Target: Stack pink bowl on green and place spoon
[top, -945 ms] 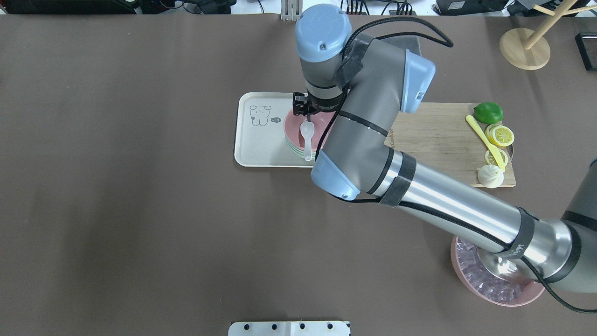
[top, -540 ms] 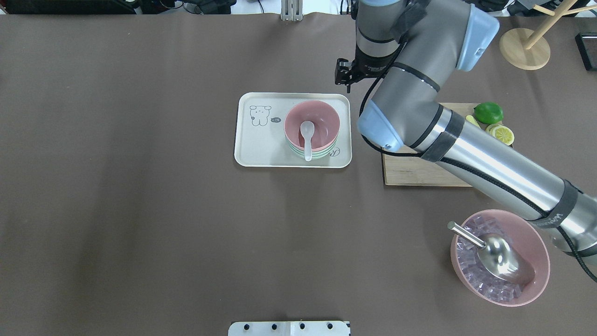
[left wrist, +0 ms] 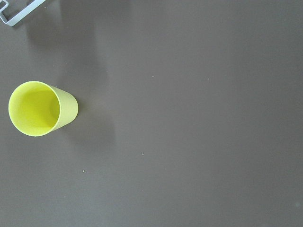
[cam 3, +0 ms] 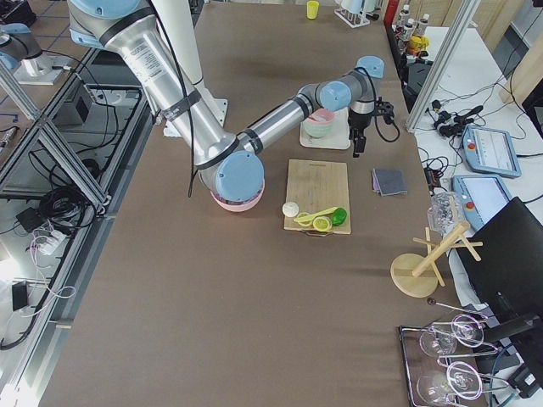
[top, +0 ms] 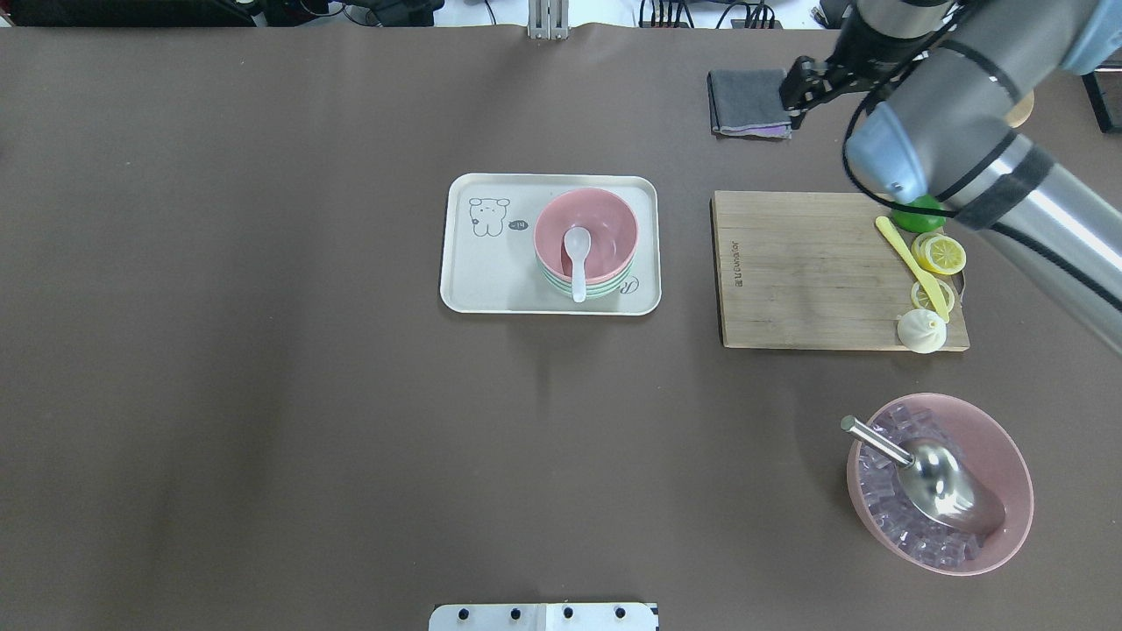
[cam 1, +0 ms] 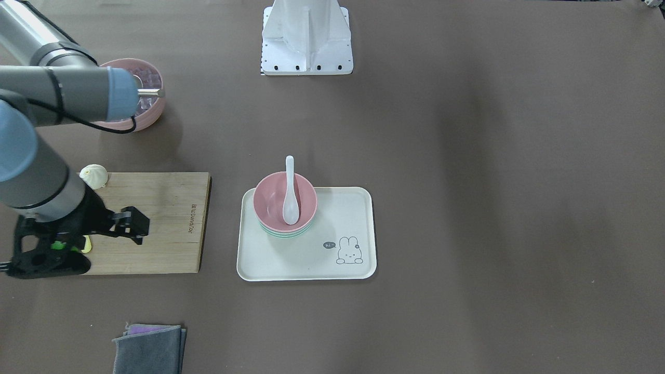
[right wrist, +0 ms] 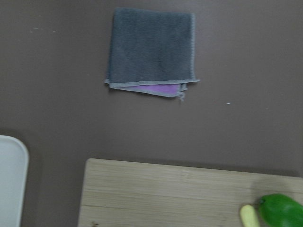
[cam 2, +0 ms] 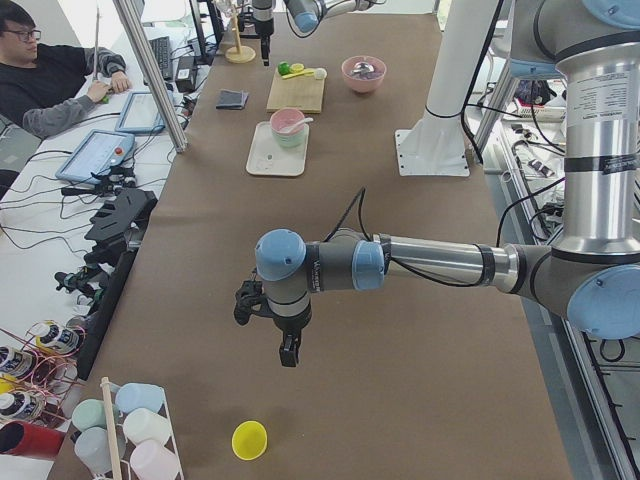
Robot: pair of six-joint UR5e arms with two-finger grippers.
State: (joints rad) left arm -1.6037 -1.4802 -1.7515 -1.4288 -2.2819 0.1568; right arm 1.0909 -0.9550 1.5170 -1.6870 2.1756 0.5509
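Observation:
The pink bowl (top: 607, 223) sits nested on the green bowl (top: 561, 287) on the white tray (top: 491, 280); both also show in the front view, pink bowl (cam 1: 270, 200) and green bowl (cam 1: 283, 235). The white spoon (top: 577, 254) lies in the pink bowl with its handle over the near rim. My right gripper (top: 793, 88) is open and empty, high above the grey cloth, well to the right of the tray. My left gripper (cam 2: 286, 352) hangs over bare table far to the left; I cannot tell if it is open or shut.
A wooden cutting board (top: 806, 272) holds a lime (top: 918, 213), lemon slices, a yellow knife and a white bulb. A folded grey cloth (top: 745, 103) lies behind it. A pink bowl of ice with a metal scoop (top: 938, 482) stands near right. A yellow cup (left wrist: 38, 109) lies below my left wrist.
My right arm has lifted off the bowls and swung right and towards the far edge. The spoon stays in the pink bowl.

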